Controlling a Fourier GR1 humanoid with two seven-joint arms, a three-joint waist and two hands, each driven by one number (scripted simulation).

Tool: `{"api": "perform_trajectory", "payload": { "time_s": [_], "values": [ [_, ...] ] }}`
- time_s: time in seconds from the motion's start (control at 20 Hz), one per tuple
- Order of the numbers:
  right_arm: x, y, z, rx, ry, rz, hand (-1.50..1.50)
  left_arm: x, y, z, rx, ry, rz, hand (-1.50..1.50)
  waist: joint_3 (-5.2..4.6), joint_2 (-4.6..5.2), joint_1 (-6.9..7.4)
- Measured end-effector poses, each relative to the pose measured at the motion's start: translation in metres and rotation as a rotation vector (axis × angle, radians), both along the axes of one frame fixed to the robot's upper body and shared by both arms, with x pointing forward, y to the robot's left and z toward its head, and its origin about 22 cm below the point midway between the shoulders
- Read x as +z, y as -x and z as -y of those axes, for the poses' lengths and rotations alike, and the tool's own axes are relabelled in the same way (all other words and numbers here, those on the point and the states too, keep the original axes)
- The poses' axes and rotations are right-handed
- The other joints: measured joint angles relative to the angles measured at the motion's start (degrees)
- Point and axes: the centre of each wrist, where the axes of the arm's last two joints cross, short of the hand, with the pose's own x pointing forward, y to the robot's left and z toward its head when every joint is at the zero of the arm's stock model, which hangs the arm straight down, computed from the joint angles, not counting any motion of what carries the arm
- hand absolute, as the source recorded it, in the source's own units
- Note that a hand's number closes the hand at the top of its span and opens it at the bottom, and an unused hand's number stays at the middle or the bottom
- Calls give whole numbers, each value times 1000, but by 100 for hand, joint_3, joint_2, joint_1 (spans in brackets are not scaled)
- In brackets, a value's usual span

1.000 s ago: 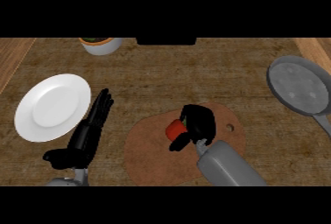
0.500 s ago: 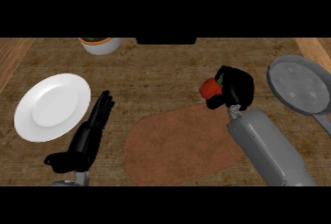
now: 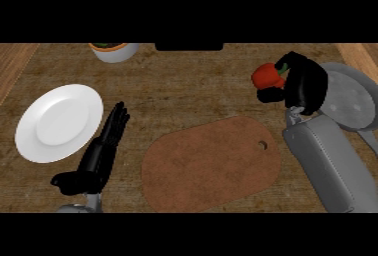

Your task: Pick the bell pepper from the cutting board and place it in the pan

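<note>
Gripping a red bell pepper (image 3: 267, 76), the right robot hand (image 3: 304, 85) hovers beside the grey pan (image 3: 353, 102) at the tabletop's (image 3: 192, 95) right edge; the left robot hand (image 3: 100, 150) rests open.

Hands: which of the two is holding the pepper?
The right hand, by the pan, is curled round the pepper. The left hand is open beside the plate.

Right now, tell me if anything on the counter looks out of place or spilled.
Nothing stands out. The red bell pepper is held by the right hand beside the grey round pan; the brown wooden cutting board and white round plate lie flat.
</note>
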Motion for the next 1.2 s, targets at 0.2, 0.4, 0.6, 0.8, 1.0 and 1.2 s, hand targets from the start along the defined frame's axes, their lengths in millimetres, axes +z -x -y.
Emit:
{"api": "perform_trajectory", "payload": {
  "time_s": [0.2, 0.4, 0.6, 0.8, 1.0, 1.2],
  "values": [
    [1, -7, 31, -69, -81, 56, 150, 1, -1, 5, -3, 6, -4, 0, 2, 11, 25],
    [-18, -12, 68, -139, -98, 99, 150, 6, -12, -2, -7, 6, 1, 0, 3, 24, 43],
    [-34, -12, 115, -210, -54, 144, 150, 2, -2, -3, -14, 6, -3, 0, 6, 34, 81],
    [-51, -10, 153, -283, 49, 183, 150, 4, -1, 6, -28, 8, -2, 0, 8, 50, 125],
    [-47, -7, 196, -348, 68, 261, 150, 5, -3, 7, -30, 8, 5, 0, 16, 71, 158],
    [-52, -1, 223, -380, 65, 306, 150, 6, -9, 9, -40, 10, 8, 0, 24, 100, 201]
  ]
}}
